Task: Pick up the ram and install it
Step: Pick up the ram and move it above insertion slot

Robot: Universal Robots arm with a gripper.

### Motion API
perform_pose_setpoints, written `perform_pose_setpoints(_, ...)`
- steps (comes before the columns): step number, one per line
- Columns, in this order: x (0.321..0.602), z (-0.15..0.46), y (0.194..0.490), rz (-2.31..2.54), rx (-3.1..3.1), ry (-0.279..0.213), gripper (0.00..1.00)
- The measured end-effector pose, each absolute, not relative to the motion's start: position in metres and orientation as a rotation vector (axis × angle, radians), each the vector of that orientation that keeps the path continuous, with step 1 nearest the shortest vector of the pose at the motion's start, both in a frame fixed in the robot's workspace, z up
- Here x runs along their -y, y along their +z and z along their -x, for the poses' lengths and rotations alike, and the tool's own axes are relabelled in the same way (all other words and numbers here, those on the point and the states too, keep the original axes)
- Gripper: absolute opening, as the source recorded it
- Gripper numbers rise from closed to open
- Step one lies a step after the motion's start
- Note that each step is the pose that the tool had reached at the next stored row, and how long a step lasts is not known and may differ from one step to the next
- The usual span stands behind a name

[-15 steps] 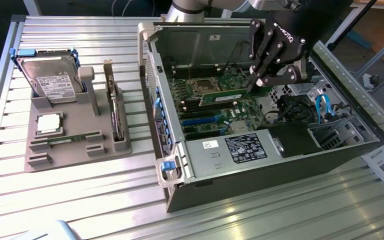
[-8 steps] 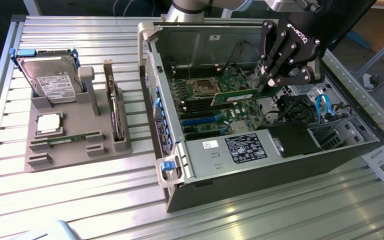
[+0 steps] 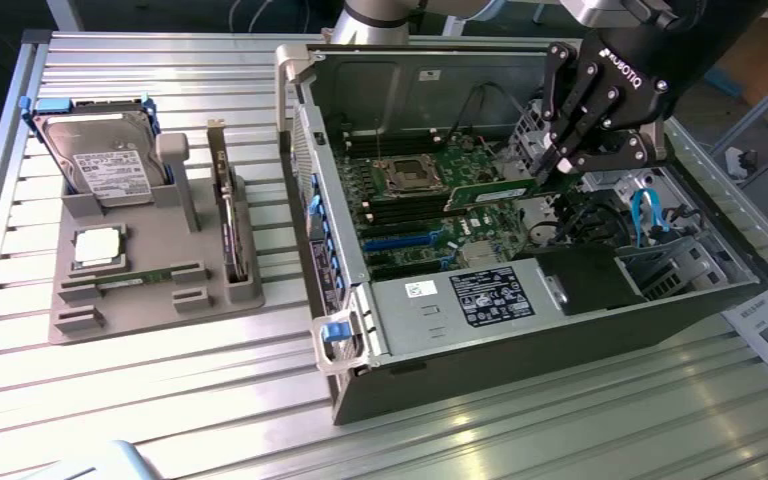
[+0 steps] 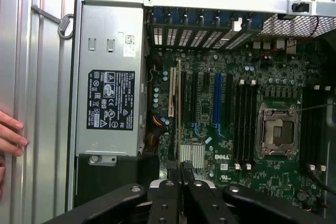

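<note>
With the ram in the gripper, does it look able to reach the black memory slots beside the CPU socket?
Probably yes: the case is open, the gripper holds the ram above the motherboard, and nothing covers the memory slots.

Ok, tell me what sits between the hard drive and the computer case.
In the exterior view, a dark expansion card stands on edge in the grey holder, between the hard drive and the computer case.

Ram (image 3: pixel 488 190) green. Gripper (image 3: pixel 551 172) black, white letters (image 3: pixel 620 68). Motherboard (image 4: pixel 273 177) green, one slot (image 4: pixel 217 98) blue. Power supply (image 4: pixel 110 45) silver, label (image 4: pixel 110 99) black. Cable (image 3: pixel 646 215) blue. Hard drive (image 3: pixel 104 150) silver, rails (image 3: pixel 48 104) blue. Holder (image 3: pixel 157 290) grey. Table (image 3: pixel 491 440) silver, long stripes.
</note>
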State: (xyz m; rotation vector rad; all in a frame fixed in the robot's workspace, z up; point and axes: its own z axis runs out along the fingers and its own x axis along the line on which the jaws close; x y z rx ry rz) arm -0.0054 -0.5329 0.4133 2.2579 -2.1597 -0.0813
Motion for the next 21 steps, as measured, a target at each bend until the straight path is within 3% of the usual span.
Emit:
perform_pose_setpoints(9, 0.532, 0.005, 0.413, -2.258, 2.16, -0.081, 0.12)
perform_pose_setpoints(21, 0.507, 0.005, 0.41, -2.258, 2.16, -0.081, 0.12)
